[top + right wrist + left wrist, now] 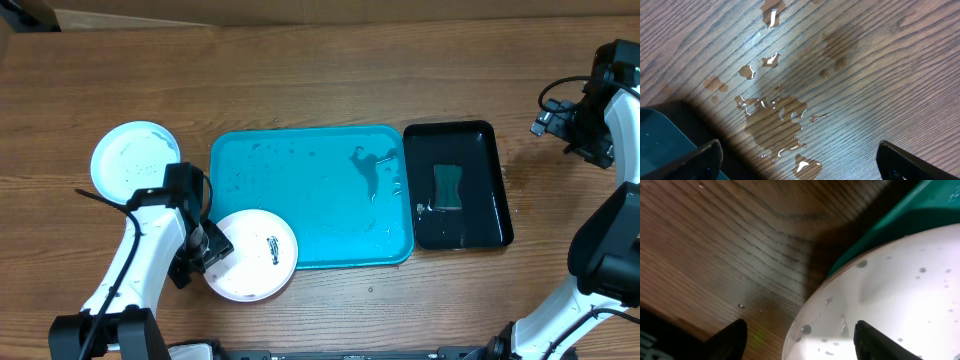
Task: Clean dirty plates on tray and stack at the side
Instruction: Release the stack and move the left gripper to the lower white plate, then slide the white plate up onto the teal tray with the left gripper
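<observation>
The turquoise tray (300, 190) lies mid-table, wet and bare. A white plate (255, 262) with a small dark smear rests half over the tray's front left corner and half on the table. My left gripper (207, 252) is open at this plate's left edge. In the left wrist view the jaws (800, 330) straddle the rim of the wet plate (900, 290), one finger over the wood and one over the plate, with the tray (920, 205) behind. A light blue plate (135, 160) sits on the table left of the tray. The yellow-green plate is out of view. My right gripper (565, 122) is open and empty.
A narrower black tray (495, 180) holding a green sponge (448, 187) stands right of the turquoise tray. In the right wrist view the open jaws (800, 150) hang over water puddles (775, 120) on the wood, with the black tray's corner (660, 135) at lower left.
</observation>
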`<state>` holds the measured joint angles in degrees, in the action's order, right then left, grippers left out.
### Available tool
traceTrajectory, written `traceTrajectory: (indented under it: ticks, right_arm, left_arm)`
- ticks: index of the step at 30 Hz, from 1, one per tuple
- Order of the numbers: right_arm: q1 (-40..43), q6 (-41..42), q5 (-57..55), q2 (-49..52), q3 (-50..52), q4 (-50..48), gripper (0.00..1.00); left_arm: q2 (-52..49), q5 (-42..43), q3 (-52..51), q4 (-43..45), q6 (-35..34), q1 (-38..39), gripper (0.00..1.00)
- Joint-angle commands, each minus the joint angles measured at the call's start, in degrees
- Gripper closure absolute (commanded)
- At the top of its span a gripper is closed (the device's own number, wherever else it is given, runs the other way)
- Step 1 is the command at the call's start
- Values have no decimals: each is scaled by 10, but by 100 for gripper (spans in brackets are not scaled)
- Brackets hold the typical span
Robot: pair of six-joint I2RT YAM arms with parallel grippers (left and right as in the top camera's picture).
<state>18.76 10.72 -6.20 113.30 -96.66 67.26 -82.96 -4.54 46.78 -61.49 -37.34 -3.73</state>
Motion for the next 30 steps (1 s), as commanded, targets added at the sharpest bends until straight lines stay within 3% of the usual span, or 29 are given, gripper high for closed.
traceTrajectory:
  ticks: [1, 2, 3, 5, 8, 10, 15, 23, 30]
  right_arm:
    - [1, 4, -2, -12, -5, -2, 0]
    - [1, 4, -2, -12, -5, -2, 0]
    - [1, 4, -2, -12, -5, -2, 0]
    - [1, 4, -2, -12, -5, -2, 0]
    - [1, 4, -2, -12, -5, -2, 0]
    - [1, 4, -2, -12, -5, -2, 0]
    - [1, 4, -2, -12, -5, -2, 0]
    - [1, 4, -2, -12, -5, -2, 0]
    - [1, 4, -2, -12, -5, -2, 0]
  left_arm:
    - [-4, 26, -29, 25, -3, 4, 36]
    - [-4, 31, -34, 32, -3, 4, 41]
    - [-4, 38, -37, 34, -3, 4, 53]
    - [-4, 46, -38, 33, 1, 4, 65]
    - [-4, 46, -38, 33, 1, 4, 71]
    - [-4, 53, -38, 33, 1, 4, 80]
    - [-4, 111, -38, 45, 16, 4, 95]
    - [-4, 237, -38, 126, 16, 8, 96]
    - [-4, 255, -38, 202, -19, 46, 94]
